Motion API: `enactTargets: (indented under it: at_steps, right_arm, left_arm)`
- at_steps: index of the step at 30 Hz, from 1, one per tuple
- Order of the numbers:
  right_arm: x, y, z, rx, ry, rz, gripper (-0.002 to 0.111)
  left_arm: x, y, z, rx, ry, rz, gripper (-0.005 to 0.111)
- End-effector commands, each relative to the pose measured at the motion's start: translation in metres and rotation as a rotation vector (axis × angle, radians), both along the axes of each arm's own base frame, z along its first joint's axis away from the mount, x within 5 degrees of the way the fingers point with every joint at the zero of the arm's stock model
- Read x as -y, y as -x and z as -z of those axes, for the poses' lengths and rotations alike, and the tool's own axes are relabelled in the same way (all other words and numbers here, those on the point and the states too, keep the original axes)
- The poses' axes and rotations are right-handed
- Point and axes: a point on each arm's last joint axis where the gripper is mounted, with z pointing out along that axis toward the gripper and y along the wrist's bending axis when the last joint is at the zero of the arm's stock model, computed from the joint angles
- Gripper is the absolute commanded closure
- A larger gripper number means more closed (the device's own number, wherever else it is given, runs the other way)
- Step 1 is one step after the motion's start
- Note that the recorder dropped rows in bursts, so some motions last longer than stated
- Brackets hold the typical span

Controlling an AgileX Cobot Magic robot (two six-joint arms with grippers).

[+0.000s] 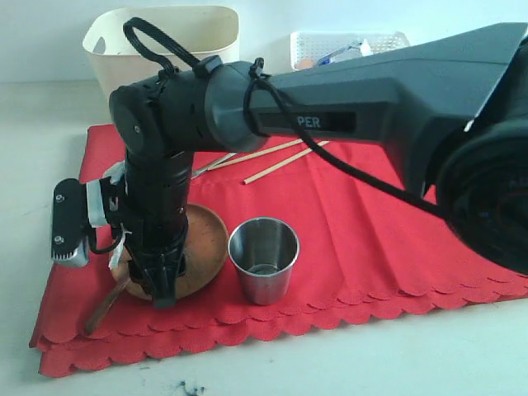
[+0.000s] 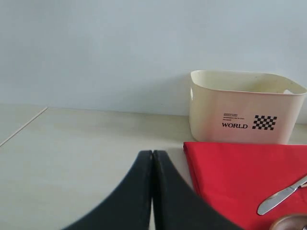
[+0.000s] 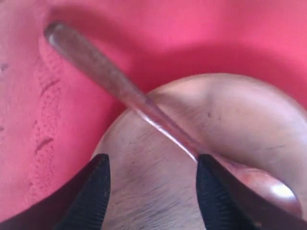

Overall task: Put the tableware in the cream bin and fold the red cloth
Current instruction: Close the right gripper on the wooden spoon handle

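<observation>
Wooden spoon across plate, between spread fingers of right tool, ungripped.

There were one red cloth, one wooden plate, one wooden spoon, one steel cup, one knife — two chopsticks — one cream bin, one lattice basket.

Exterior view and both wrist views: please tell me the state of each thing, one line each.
Red cloth: spread out under the tableware.
Cup: upright on the cloth.
Plate: flat on the cloth.
Spoon: lying across the plate's edge.
Chopsticks: lying on the cloth.
Knife: lying on the cloth.
Cream bin: upright, beyond the cloth.
Left tool: shut.
Right tool: open, over plate and spoon.
</observation>
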Motion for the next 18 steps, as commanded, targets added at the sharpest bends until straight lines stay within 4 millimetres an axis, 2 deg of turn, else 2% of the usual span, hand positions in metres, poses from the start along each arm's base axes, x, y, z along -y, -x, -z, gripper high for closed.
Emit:
enactTargets:
  at_steps: [1, 6, 10, 14, 18]
  right_arm:
    - [-0.008, 0.005, 0.004, 0.035, 0.000, -0.107, 0.055]
    - [-0.020, 0.005, -0.001, 0.111, -0.056, -0.125, 0.056]
    - [-0.022, 0.003, -0.002, 0.138, -0.050, -0.139, 0.059]
    - [-0.015, 0.002, 0.012, 0.123, 0.049, -0.171, 0.074]
    - [-0.015, 0.003, 0.023, 0.105, 0.070, -0.168, 0.090]
  left_arm:
    - [0.000, 0.000, 0.000, 0.007, -0.003, 0.007, 0.104]
    - [0.000, 0.000, 0.000, 0.007, -0.005, 0.007, 0.104]
    - [0.000, 0.000, 0.000, 0.007, -0.005, 0.007, 0.104]
    - [0.000, 0.000, 0.000, 0.007, -0.005, 0.007, 0.104]
    - [0.000, 0.000, 0.000, 0.007, -0.005, 0.007, 0.104]
